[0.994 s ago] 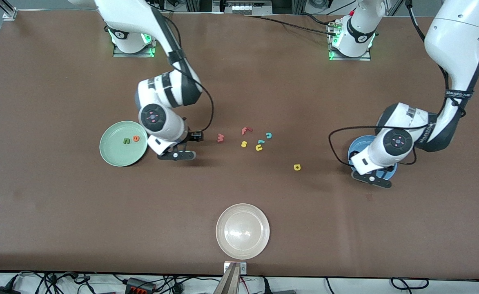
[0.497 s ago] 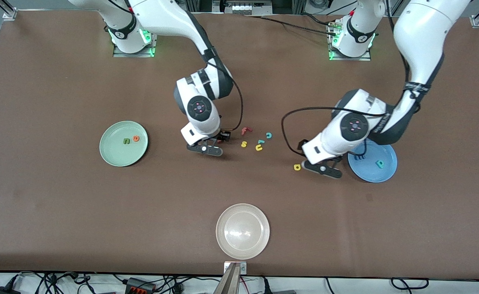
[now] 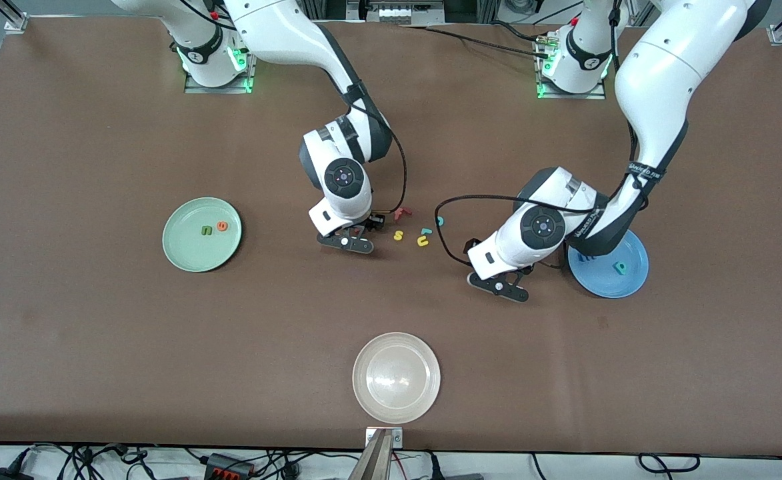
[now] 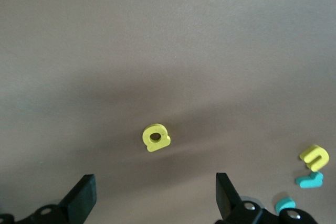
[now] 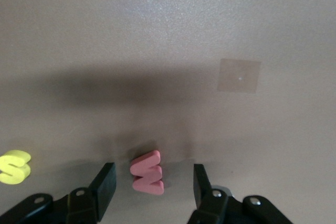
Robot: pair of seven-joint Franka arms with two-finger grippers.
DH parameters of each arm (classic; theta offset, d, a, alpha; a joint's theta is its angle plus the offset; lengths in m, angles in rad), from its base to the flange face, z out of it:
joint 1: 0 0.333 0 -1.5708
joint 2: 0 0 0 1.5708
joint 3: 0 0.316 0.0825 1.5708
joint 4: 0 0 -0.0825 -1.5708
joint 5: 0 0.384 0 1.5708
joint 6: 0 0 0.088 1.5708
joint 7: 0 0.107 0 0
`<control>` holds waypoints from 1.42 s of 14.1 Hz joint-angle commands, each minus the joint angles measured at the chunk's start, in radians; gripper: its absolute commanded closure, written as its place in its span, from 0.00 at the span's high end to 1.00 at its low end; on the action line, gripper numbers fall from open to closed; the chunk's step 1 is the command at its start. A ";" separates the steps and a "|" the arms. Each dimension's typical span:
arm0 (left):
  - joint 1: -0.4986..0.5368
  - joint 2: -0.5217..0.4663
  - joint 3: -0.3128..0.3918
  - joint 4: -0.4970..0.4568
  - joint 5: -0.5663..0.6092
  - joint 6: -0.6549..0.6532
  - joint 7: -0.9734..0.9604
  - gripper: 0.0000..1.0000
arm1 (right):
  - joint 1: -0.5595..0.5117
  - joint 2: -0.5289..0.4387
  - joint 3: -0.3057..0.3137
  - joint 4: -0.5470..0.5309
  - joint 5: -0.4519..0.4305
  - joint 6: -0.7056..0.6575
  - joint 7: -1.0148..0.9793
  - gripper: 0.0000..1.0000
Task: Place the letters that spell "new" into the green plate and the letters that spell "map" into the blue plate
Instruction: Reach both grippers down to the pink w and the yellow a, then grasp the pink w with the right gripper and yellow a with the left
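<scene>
The green plate (image 3: 191,250) holds the green "n" (image 3: 207,230) and orange "e" (image 3: 222,226). On the blue plate (image 3: 609,283) lie the teal "p" (image 3: 621,268) and the blue "m" (image 3: 586,256), which the left arm partly hides. My right gripper (image 3: 349,235) is low over the table and open. The dull-red "w" (image 5: 148,172) lies between its fingers (image 5: 105,182), touching neither. My left gripper (image 3: 501,280) hangs wide open over the yellow "a" (image 4: 156,137). Both the "w" and the "a" are hidden in the front view.
A red "f" (image 3: 401,213), yellow "s" (image 3: 398,235), a teal letter (image 3: 425,231), yellow "u" (image 3: 423,241) and teal "c" (image 3: 439,220) lie clustered between the two grippers. A whitish-beige plate (image 3: 396,377) stands nearest the front camera.
The right gripper came from beside the green plate to the "w" and lowered around it, narrowing slightly. The left gripper left the blue plate and now hangs over the "a".
</scene>
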 commanded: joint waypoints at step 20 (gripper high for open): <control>-0.097 0.082 0.106 0.040 0.094 0.087 -0.171 0.11 | -0.029 -0.084 -0.262 0.014 -0.004 -0.252 -0.262 0.06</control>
